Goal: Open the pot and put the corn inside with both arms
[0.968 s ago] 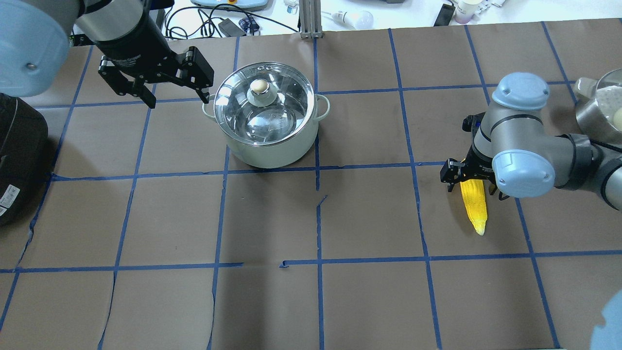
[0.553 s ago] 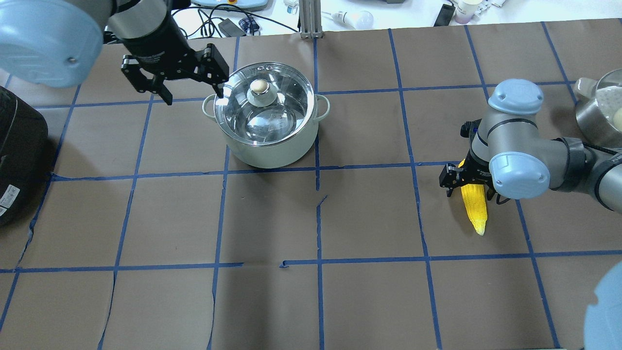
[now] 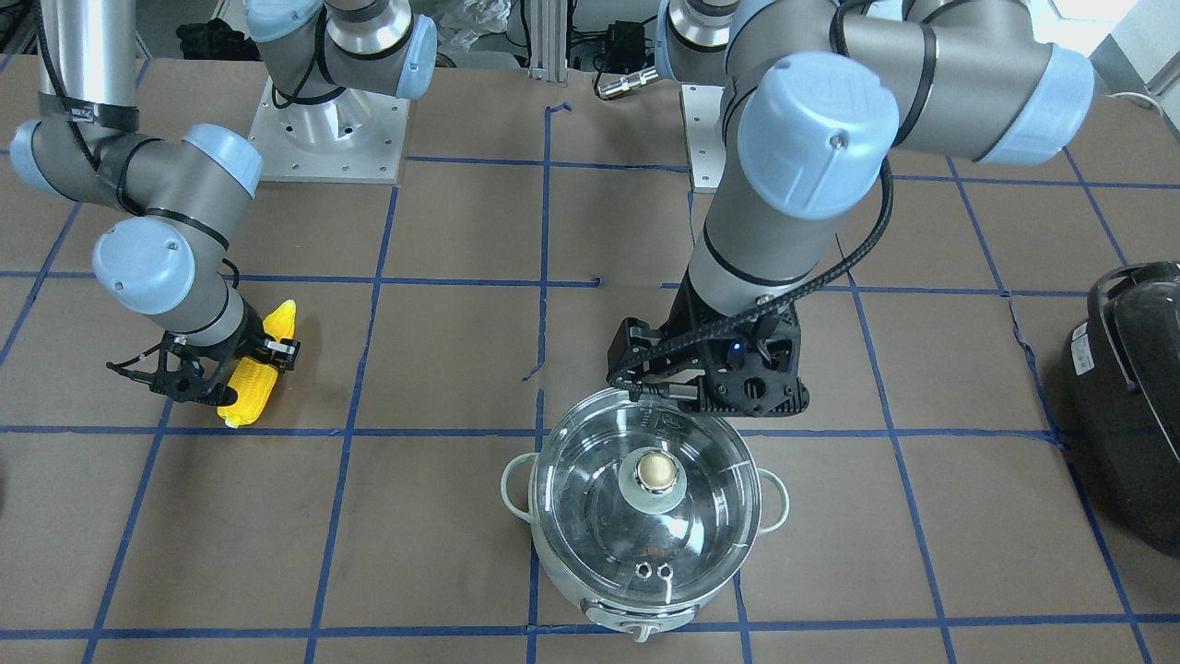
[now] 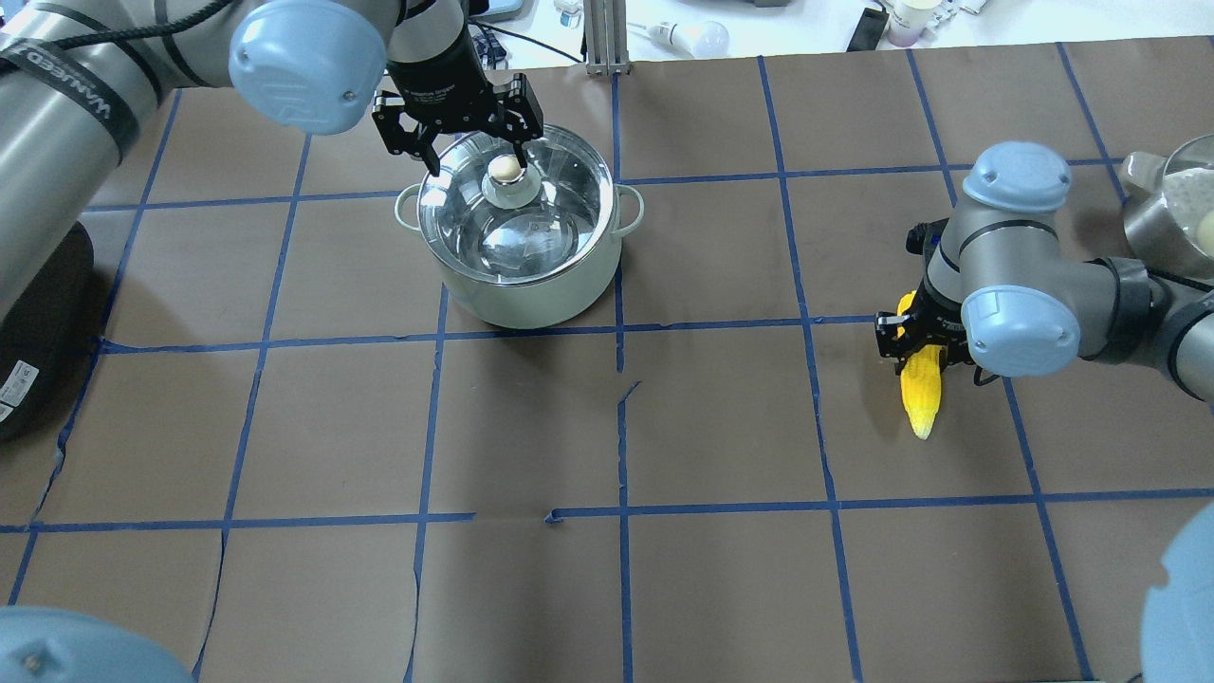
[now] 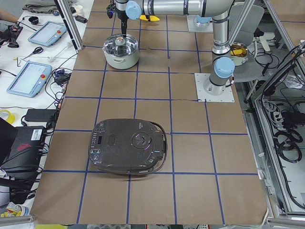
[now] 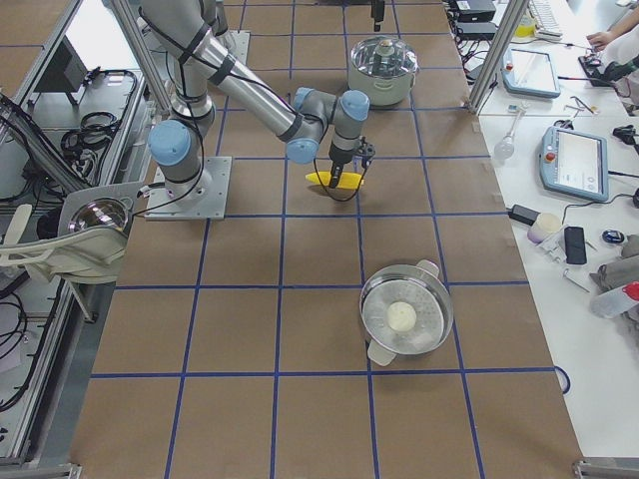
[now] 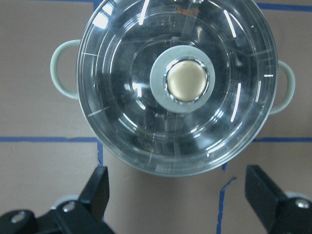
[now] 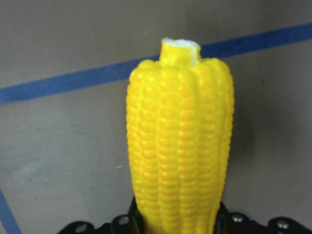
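Observation:
The mint-green pot (image 4: 531, 285) stands at the back left with its glass lid (image 4: 545, 204) on and the gold knob (image 4: 505, 169) on top. It also shows in the front view (image 3: 599, 590). My left gripper (image 4: 474, 163) is open and hovers over the pot's far rim, just beyond the knob. In the left wrist view its fingers (image 7: 95, 195) spread wide below the lid (image 7: 122, 107). My right gripper (image 4: 922, 365) is shut on the middle of the yellow corn (image 4: 920, 403), low over the table at the right. The corn fills the right wrist view (image 8: 180, 146).
A large black appliance (image 4: 28, 332) sits at the left edge, also in the exterior left view (image 5: 128, 145). A steel pan holding a white ball (image 6: 404, 319) stands at the far right. An aluminium post (image 4: 605, 38) stands behind the pot.
My left gripper has swung right from beside the pot's left handle to over its far rim, still open. My right gripper has closed on the corn, and the cob has shifted slightly.

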Robot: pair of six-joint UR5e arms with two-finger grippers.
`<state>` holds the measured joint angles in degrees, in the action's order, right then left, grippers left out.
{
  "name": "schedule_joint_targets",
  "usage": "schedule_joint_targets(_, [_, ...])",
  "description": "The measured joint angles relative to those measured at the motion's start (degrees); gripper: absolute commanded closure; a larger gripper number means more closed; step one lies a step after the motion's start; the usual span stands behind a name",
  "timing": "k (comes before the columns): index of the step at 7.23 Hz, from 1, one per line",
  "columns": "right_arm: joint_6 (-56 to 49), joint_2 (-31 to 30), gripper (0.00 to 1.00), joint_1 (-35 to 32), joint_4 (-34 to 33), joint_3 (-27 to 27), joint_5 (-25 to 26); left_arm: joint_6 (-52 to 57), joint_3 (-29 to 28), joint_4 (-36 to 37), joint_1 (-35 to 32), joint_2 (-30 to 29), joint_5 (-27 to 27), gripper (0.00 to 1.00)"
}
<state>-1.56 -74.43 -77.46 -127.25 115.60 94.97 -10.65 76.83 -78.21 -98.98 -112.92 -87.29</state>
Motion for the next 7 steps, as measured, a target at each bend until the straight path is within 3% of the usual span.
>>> schedule_joint_targets(3, [0.4, -0.1, 1.0, -3.8, 4.9, -10.3, -0.2, -0.6, 0.0, 4.6, -0.6, -4.4, 0.0, 0.0])
schedule_joint_targets(4, [0.4, 0.1, 1.0, -5.3, 5.9, -12.8, -0.2, -0.9, 0.0, 6.1, -1.0, -5.4, -0.2, 0.18])
schedule_joint_targets(5, [0.4, 0.1, 1.0, -6.8, 6.3, -14.3, -0.2, -0.9, 0.0, 7.1, -1.3, -6.1, -0.4, 0.54])
schedule_joint_targets(6, [0.5, 0.2, 1.0, -8.3, 6.3, -15.5, -0.1, -0.8, -0.1, 7.5, -1.5, -6.3, -0.6, 0.78])
schedule_joint_targets(7, [0.3, 0.2, 1.0, -9.3, 6.3, -16.6, -0.1, -0.6, -0.1, 7.4, -1.5, -6.0, -0.7, 0.84])
